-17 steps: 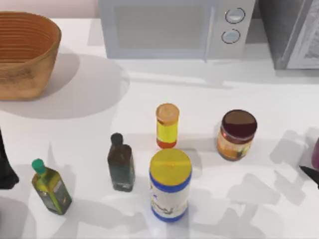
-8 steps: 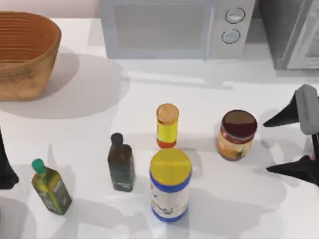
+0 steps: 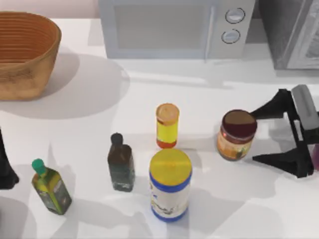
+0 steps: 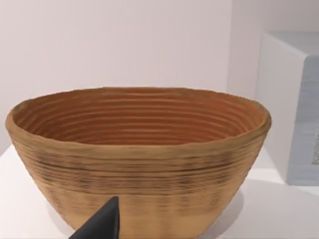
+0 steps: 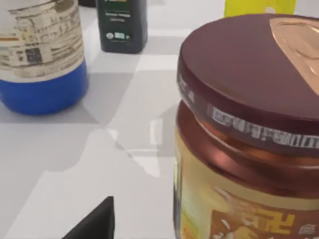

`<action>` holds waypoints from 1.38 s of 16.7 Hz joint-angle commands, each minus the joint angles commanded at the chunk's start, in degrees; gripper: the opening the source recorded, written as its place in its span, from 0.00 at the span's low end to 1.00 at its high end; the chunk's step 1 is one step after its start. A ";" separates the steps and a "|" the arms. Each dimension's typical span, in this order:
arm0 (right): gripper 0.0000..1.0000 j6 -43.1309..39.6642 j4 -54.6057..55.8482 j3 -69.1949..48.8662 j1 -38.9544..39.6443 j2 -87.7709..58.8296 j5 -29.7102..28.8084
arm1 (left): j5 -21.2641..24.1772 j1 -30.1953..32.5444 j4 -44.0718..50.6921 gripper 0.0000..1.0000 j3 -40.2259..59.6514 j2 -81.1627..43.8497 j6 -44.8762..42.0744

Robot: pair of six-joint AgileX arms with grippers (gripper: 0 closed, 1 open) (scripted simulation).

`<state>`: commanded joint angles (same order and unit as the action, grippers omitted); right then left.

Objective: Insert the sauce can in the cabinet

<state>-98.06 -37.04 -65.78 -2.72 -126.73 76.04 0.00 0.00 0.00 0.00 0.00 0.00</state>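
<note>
The sauce can (image 3: 237, 134) stands upright right of the table's middle, a squat jar with a maroon lid and orange label; the right wrist view shows it close up (image 5: 249, 139). My right gripper (image 3: 259, 135) is open, its two black fingers spread wide just right of the can, one tip near the lid's far side, the other near its base. One finger tip (image 5: 94, 224) shows in the right wrist view. The cabinet (image 3: 291, 32), dark grey with a lighter door panel, stands at the back right corner. My left arm (image 3: 6, 167) is parked at the left edge.
A pale microwave (image 3: 174, 27) stands at the back. A woven basket (image 3: 25, 52) sits back left. Left of the can stand a slim yellow bottle (image 3: 167, 125), a yellow-lidded blue-and-white canister (image 3: 170, 184), a dark bottle (image 3: 120, 163) and a green-capped oil bottle (image 3: 50, 188).
My right gripper came in from the right edge toward the sauce can, open, its fingers now flanking the can's right side. Nothing else moved.
</note>
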 joint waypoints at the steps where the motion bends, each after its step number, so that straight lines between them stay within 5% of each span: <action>1: 1.00 -1.01 -0.19 -0.67 -0.15 -1.40 1.34 | 0.00 0.00 0.00 1.00 0.00 0.00 0.00; 11: 1.00 1.63 2.51 -0.40 0.45 -1.21 2.20 | 0.00 0.00 0.00 1.00 0.00 0.00 0.00; 23: 1.00 33.05 38.95 7.80 6.64 1.36 1.24 | 0.00 0.00 0.00 1.00 0.00 0.00 0.00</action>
<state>-65.01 1.91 -57.98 3.92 -125.37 77.28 0.00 0.00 0.00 0.00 0.00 0.00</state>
